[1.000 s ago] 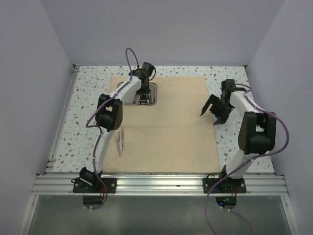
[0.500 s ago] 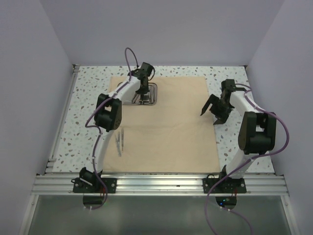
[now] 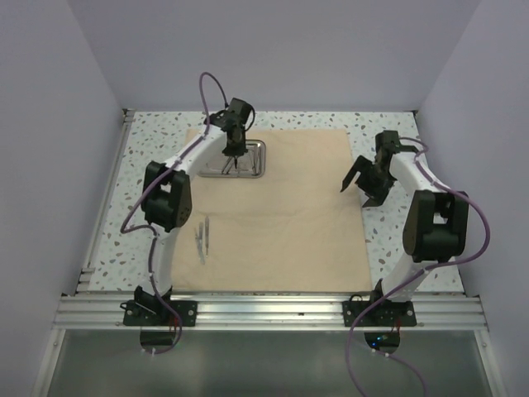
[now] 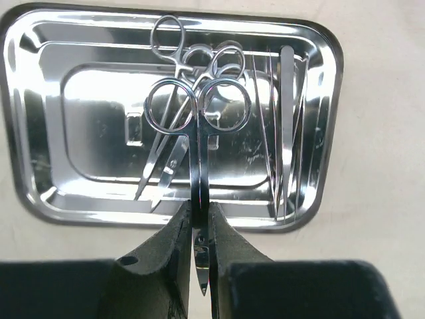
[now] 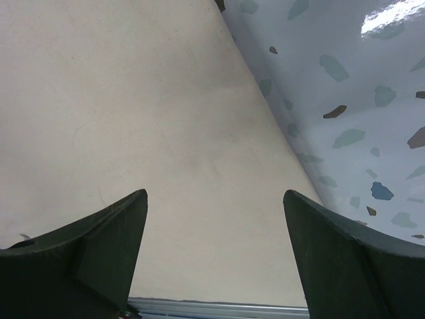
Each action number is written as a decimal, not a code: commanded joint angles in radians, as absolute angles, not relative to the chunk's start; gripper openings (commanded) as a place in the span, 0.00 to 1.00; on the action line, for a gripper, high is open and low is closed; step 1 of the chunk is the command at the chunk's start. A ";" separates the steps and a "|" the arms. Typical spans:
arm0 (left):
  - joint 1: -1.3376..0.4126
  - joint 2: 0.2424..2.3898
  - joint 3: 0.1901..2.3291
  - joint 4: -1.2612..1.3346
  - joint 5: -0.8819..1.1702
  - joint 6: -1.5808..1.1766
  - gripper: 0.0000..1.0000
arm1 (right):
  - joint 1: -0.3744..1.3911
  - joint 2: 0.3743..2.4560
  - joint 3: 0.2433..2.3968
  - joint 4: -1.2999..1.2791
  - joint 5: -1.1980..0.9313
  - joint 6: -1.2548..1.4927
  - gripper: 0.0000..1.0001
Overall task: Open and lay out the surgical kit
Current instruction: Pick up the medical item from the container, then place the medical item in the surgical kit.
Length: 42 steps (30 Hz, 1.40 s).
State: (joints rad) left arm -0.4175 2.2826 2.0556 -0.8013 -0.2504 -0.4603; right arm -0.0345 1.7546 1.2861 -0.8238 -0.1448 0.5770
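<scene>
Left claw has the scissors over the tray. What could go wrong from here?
The left claw pinches the scissors only near the blades, so the ringed end could swing or slip. Their rings are already lifted clear of the other ringed instruments in the tray.

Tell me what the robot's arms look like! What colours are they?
The left arm and right arm are white tubes with chunky black joints. A purple cable loops along each. The left end effector and right end effector each have two dark, wedge-shaped fingers.
</scene>
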 commanded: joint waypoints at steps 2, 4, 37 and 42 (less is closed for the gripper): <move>-0.414 2.041 1.905 -0.769 -0.232 -0.471 0.00 | -0.034 1.658 1.267 -0.816 -0.141 0.588 0.87; -0.426 1.982 1.846 -0.769 -0.235 -0.489 0.00 | -0.034 1.629 1.237 -0.808 -0.147 0.588 0.87; -0.968 1.643 1.206 -0.831 -0.328 -1.089 0.62 | 0.084 1.106 0.979 -0.904 -0.172 0.637 0.90; -0.933 1.644 1.365 -0.937 -0.425 -0.982 0.67 | 0.080 1.089 0.965 -0.908 -0.137 0.641 0.91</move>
